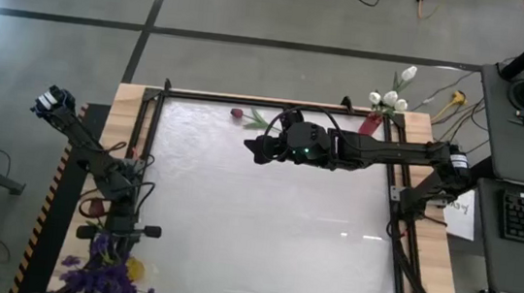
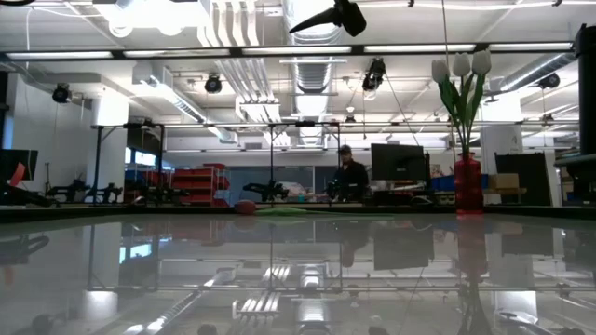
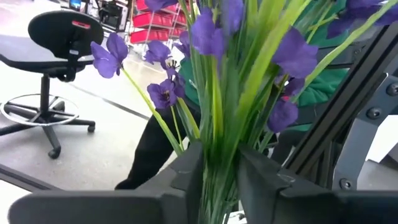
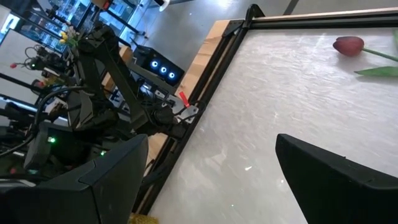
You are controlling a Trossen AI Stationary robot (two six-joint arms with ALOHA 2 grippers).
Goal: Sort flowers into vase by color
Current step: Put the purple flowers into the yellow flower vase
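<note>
In the left wrist view, green stems fill the gap between the left gripper's (image 3: 219, 186) two dark fingers (image 3: 186, 177). They belong to the purple flowers (image 3: 211, 37), and the fingers sit narrowly about them, though I cannot tell whether they clamp or are letting go. In the high view this bunch (image 1: 102, 271) is at the lower left of the frame, off the table's (image 1: 264, 215) corner. To finish well, I judge the fingers should part fully and lift straight off without dragging a stem.

The pink-red bud (image 1: 236, 114), small and rounded on a leafed green stem, lies flat at the top centre of the table. The right gripper (image 1: 260, 150), spread wide and empty, hangs near it, just below and right. The white tulips (image 1: 391, 94) stand in a red vase (image 2: 467, 184) at the table's upper right.
</note>
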